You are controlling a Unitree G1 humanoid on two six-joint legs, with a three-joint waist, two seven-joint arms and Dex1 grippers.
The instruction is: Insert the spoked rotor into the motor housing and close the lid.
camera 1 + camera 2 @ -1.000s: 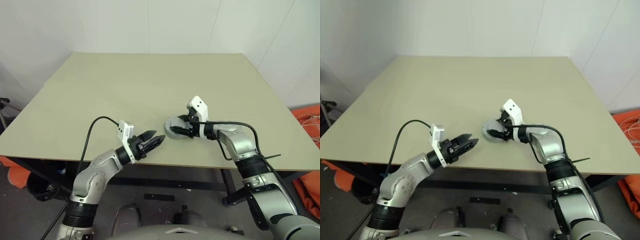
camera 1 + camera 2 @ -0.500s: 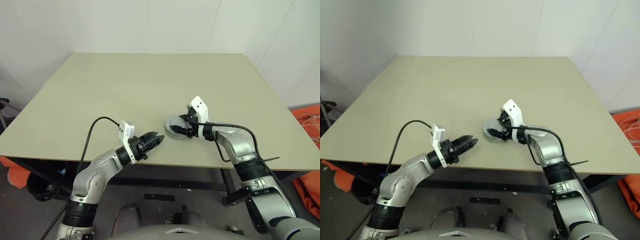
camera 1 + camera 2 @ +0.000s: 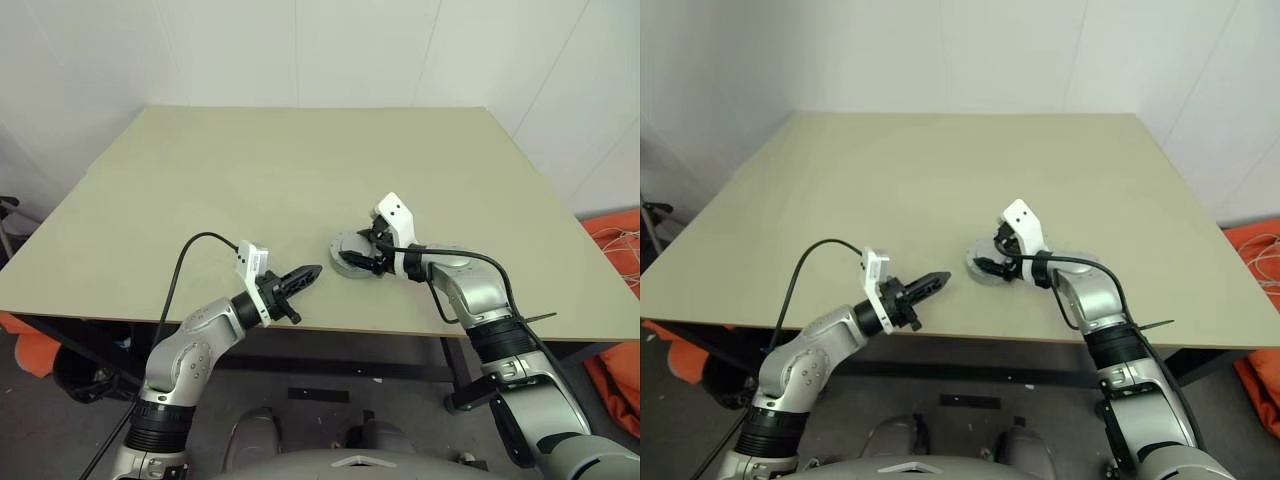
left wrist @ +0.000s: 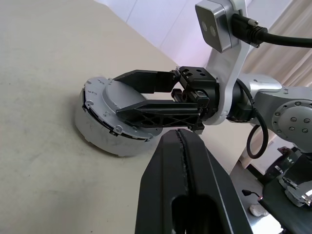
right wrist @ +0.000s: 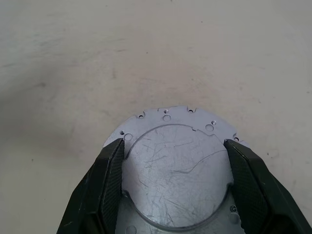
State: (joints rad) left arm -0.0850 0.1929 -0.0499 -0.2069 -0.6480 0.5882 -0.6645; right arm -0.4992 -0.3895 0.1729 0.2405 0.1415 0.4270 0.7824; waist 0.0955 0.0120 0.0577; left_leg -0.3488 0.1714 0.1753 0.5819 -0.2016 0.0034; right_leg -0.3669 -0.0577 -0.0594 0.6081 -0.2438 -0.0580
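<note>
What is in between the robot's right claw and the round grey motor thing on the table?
Nothing visible. The right claw already sits over the motor housing, one black finger at each side of its flat grey top. The left claw is shut, off to the side.

Both arms are silver-grey metal shells with black ribbed joint bands; each wrist carries a small white camera block fed by a looping black cable; the left gripper [image 3: 309,271] and right gripper [image 3: 352,259] have black fingers with lattice-patterned sides.
</note>
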